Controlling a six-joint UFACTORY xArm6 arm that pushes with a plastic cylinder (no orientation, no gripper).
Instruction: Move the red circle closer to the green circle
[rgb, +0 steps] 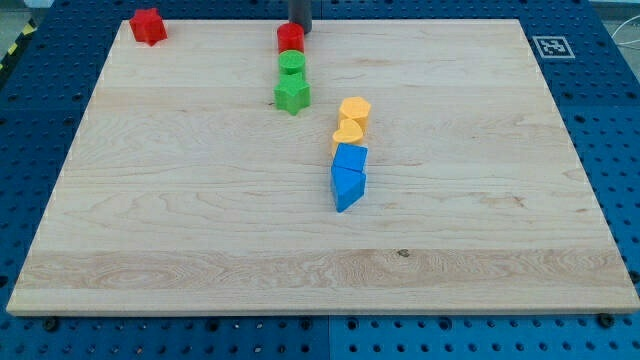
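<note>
The small red circle block (290, 39) sits near the top edge of the pale wooden bench (200, 230), right next to the small green circle block (292, 64), so one more push could knock the green circle into the green star block (292, 96) below it. My tip (300, 31) on the dark rod stands at the red circle's top right side. There is no pincer here, so nothing is held.
</note>
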